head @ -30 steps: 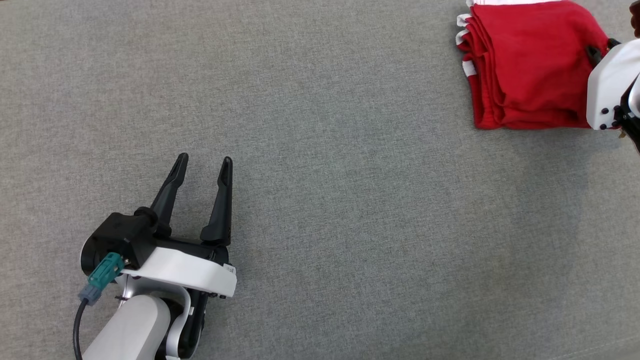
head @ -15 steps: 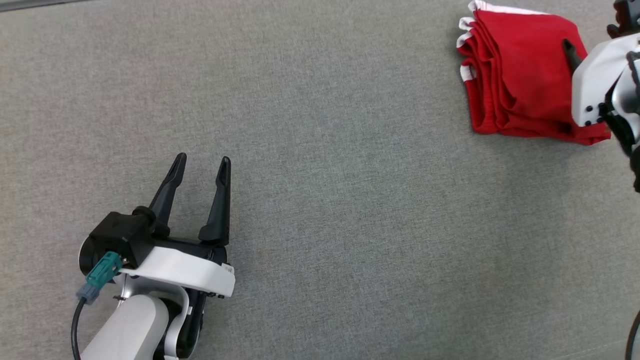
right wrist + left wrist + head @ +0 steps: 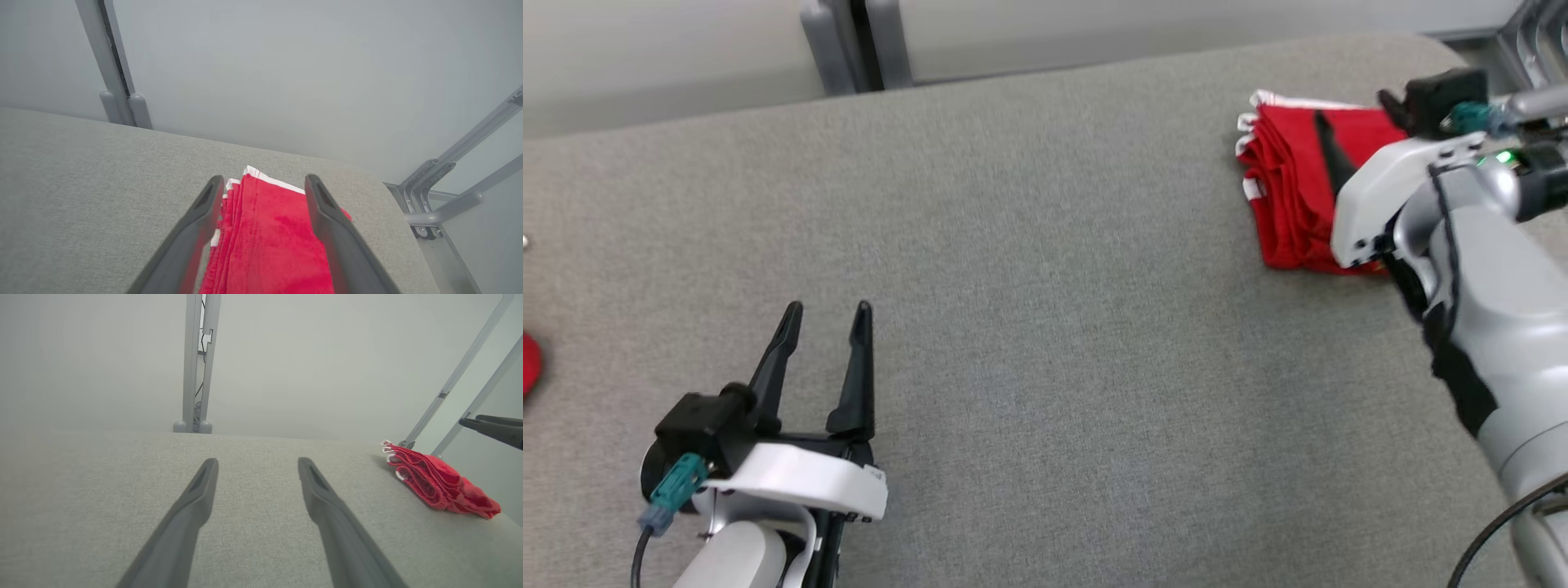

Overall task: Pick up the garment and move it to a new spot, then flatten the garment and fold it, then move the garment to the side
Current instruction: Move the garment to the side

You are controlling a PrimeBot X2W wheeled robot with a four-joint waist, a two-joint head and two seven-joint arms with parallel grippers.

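The garment (image 3: 1286, 204) is red with white trim and lies folded in a stack at the far right of the grey fabric surface (image 3: 1045, 327). My right gripper (image 3: 264, 179) hovers just above it, open, with the garment (image 3: 269, 245) showing between and below its two fingers and nothing pinched. One dark finger (image 3: 1330, 155) of it shows over the cloth in the head view. My left gripper (image 3: 827, 310) is open and empty at the lower left, far from the garment (image 3: 437, 484).
The surface ends at a rounded far edge, with a grey metal post (image 3: 849, 41) behind it and slanted frame struts (image 3: 441, 192) off the right corner. A small red thing (image 3: 527, 363) pokes in at the left edge.
My right gripper has opened, let go of the garment's edge and lifted above the stack. The head camera has tilted up, bringing the far edge into view. The left gripper has risen a little.
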